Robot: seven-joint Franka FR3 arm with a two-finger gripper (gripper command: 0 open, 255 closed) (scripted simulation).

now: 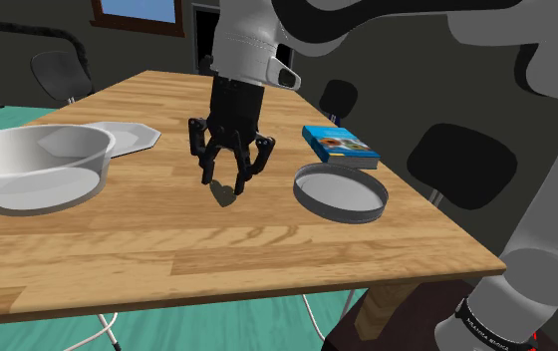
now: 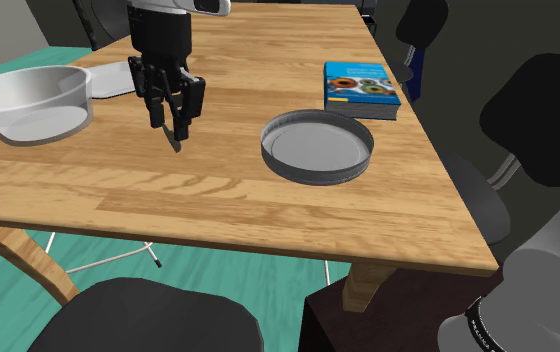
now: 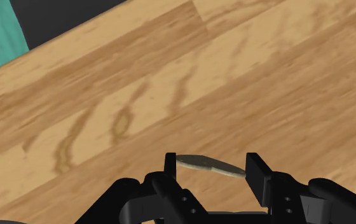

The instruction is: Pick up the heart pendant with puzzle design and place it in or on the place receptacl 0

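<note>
Narrowly parted, the hand (image 3: 212, 170) pinches the thin pendant (image 3: 202, 165).

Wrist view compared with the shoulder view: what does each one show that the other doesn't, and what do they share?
Wrist view: the thin tan pendant, edge-on, clasped between the fingers. Shoulder view: a clear bowl, a white plate, a blue book, a round grey dish and dark chairs. Shared: the wooden table and the black gripper.
</note>
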